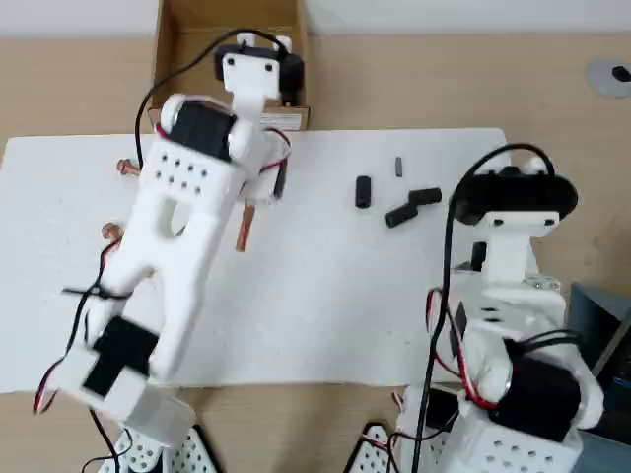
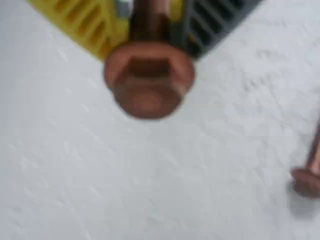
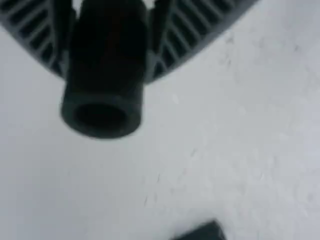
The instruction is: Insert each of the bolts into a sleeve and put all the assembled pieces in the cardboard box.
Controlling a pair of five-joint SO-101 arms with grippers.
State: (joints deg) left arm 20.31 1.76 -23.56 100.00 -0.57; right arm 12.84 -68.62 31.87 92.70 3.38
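On the white mat (image 1: 335, 296) spread over the wooden counter (image 1: 414, 79), the left arm (image 1: 187, 227) stretches toward the cardboard box (image 1: 174, 59). The box sits just past the mat's far edge, with the arm's wrist partly over it. The left gripper (image 2: 150, 17) is clenched on a copper bolt (image 2: 149, 80): its shank sits between 1 yellow and 1 grey finger, and its head hangs free above the mat. A loose bolt (image 1: 125, 166) lies near the mat's left edge and a second loose bolt (image 1: 110, 233) lies nearer the arms, both partly hidden by the left arm.

The right arm (image 1: 513, 246) stands at the mat's right side. The right gripper (image 3: 107, 15) grasps a black sleeve (image 3: 102, 85) between its dark fingers, with the open bore in plain sight above the mat. Between the 2 arms, 3 more sleeves lie on the mat: an upright-looking sleeve (image 1: 363, 190), then a far sleeve (image 1: 426, 196) and a near sleeve (image 1: 397, 215) close together. A small dark piece (image 1: 398, 167) lies beside them; what it is I cannot tell.
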